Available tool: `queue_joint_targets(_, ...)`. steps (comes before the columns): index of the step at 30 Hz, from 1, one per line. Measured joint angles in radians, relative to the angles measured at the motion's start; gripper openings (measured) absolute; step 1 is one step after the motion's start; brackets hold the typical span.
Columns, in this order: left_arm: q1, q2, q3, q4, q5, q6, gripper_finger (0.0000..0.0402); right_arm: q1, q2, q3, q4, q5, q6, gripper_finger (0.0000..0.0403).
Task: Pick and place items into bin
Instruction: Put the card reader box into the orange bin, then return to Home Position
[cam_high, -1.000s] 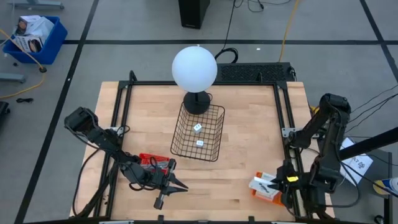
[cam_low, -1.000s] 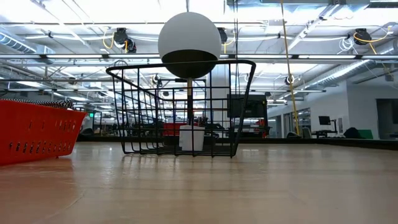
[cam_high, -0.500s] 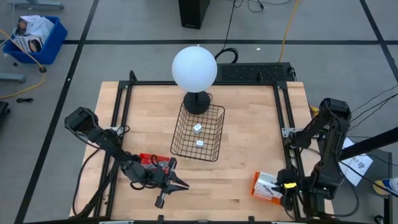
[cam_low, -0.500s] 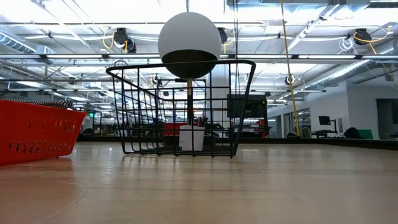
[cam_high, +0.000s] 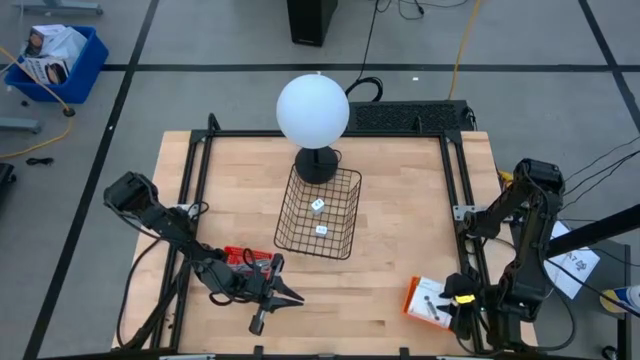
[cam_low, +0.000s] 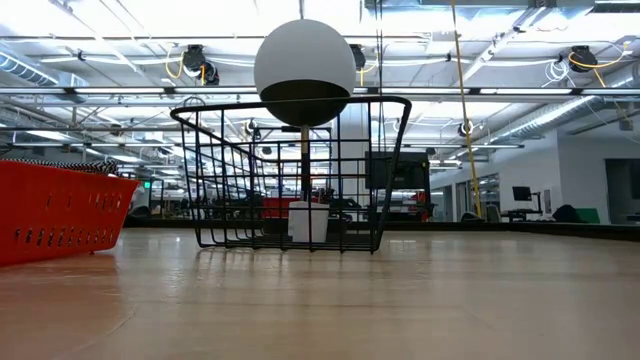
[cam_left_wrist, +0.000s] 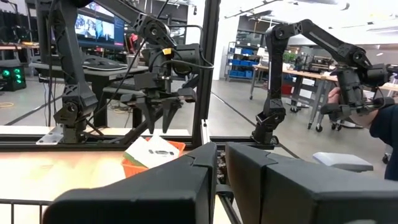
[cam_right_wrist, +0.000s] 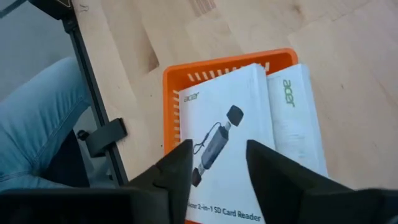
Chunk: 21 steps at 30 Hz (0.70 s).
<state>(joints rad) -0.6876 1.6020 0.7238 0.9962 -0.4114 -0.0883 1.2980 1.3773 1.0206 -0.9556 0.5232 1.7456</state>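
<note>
Reaching well above the front of the wooden surface (cam_high: 400, 190), the left arm stretches from its base at the left edge toward the middle, its pincer (cam_high: 283, 294) held almost flat just past a red tray (cam_high: 240, 256); its own wrist view shows the two dark fingers (cam_left_wrist: 199, 180) nearly together, with only a thin gap and nothing held. Farther right, at mid-surface, stands a black wire basket (cam_high: 320, 212) with two small white blocks (cam_high: 318, 205) lying on its floor, just in front of a lamp with a white globe (cam_high: 313, 110). At the front right corner the right arm folds steeply down, its pincer (cam_high: 450, 305) hanging over an orange tray (cam_high: 416, 296). Its fingers (cam_right_wrist: 177, 165) stand apart above two flat white packets (cam_right_wrist: 224, 149) with black print that fill that tray, touching neither.
</note>
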Motion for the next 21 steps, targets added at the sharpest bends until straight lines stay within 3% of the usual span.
queue_joint_targets(7, 0.000, 0.000, 0.000, 0.000, -0.002, -0.001, 0.0042, 0.000, 0.000, 0.000, -0.030, 0.004, 0.000, 0.0172)
queue_joint_targets(11, 0.010, 0.000, 0.000, 0.003, -0.071, 0.038, 0.0042, -0.002, 0.000, 0.000, 0.018, 0.107, -0.035, 0.0165)
queue_joint_targets(15, 0.016, -0.006, 0.000, -0.001, -0.092, -0.004, 0.0042, -0.016, 0.000, 0.000, 0.110, 0.215, -0.197, 0.0160)
queue_joint_targets(21, 0.011, -0.007, 0.002, -0.094, -0.010, 0.024, 0.0042, -0.041, 0.006, 0.000, 0.239, 0.335, -0.498, 0.0162)
